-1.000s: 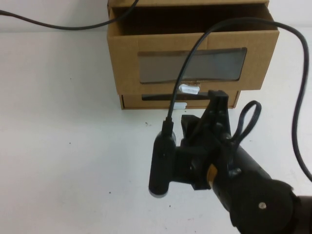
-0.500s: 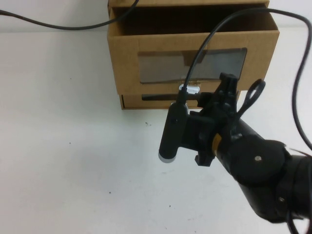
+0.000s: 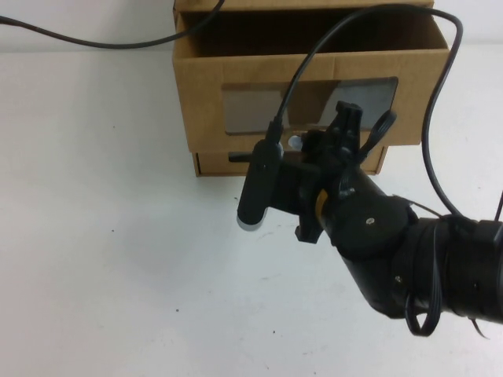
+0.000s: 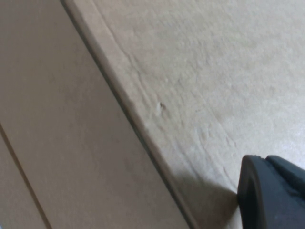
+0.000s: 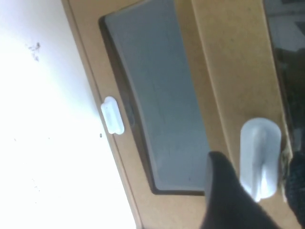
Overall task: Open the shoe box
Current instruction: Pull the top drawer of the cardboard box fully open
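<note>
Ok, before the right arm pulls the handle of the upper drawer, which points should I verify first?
1. Right gripper at the upper handle: ok, the handle sits between its fingers.
2. Right fingers open: ok, not closed on the handle yet.
3. Upper drawer partly out: ok, its dark inside shows.
4. Left gripper, shut, close to cardboard, clear of the drawer: cannot tell.
5. Cable clear of the drawer: cannot tell; it crosses the drawer front in the high view.
</note>
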`<state>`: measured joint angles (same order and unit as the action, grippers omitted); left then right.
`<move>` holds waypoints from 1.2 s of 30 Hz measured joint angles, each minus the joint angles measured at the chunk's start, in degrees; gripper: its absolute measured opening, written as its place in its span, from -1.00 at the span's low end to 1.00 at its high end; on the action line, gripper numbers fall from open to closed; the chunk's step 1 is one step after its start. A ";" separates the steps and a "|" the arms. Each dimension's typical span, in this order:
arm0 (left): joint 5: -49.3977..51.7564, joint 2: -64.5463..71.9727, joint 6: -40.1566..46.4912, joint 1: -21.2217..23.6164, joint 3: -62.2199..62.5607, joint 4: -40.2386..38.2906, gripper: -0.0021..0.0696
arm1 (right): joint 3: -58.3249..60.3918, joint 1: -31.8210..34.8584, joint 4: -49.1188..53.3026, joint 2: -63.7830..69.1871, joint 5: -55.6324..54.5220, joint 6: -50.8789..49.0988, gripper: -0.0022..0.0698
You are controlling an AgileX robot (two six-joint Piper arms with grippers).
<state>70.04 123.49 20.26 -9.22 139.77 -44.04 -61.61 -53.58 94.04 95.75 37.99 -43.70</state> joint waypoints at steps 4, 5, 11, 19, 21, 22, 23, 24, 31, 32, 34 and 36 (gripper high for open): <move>0.00 0.00 0.00 0.00 0.00 0.00 -0.96 | -0.10 1.36 0.14 0.35 -1.48 0.00 -0.22; 0.00 0.00 0.00 0.00 0.00 0.00 -0.96 | -0.10 1.66 0.14 0.47 -1.93 0.00 -0.22; -0.11 0.00 0.00 0.00 0.00 0.11 -0.96 | -1.86 2.30 0.16 1.77 -3.22 0.00 -0.22; -0.22 0.00 0.00 0.00 0.00 0.19 -0.96 | -3.43 2.30 0.61 3.07 -3.38 0.00 -0.38; -0.22 0.00 0.00 0.00 0.00 0.19 -0.96 | -3.49 2.30 0.72 3.07 -3.25 0.00 -0.48; -0.22 0.00 0.00 0.00 0.00 0.19 -0.96 | -3.49 2.30 0.72 3.07 -3.25 0.00 -0.50; -0.22 0.00 0.00 0.00 0.00 0.19 -0.96 | -3.49 2.30 0.72 3.07 -3.25 0.00 -0.54; -0.22 0.00 0.00 0.00 0.00 0.19 -0.96 | -3.49 2.30 0.81 3.07 -3.25 0.00 -0.56; -0.34 0.00 0.11 0.00 0.00 0.19 -0.96 | -3.57 2.30 1.17 3.07 -3.25 0.24 -0.69; -0.34 0.00 0.11 0.00 0.00 0.19 -0.96 | -3.57 2.30 1.17 3.07 -3.25 0.24 -0.69; -0.34 0.00 0.11 0.00 0.00 0.19 -0.96 | -3.57 2.30 1.17 3.07 -3.25 0.24 -0.70; -0.34 0.00 0.11 0.00 0.00 0.19 -0.96 | -3.57 2.30 1.17 3.07 -3.02 0.36 -0.70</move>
<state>69.70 123.49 20.36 -9.22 139.77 -43.85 -65.18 -51.28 95.21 98.82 34.97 -43.34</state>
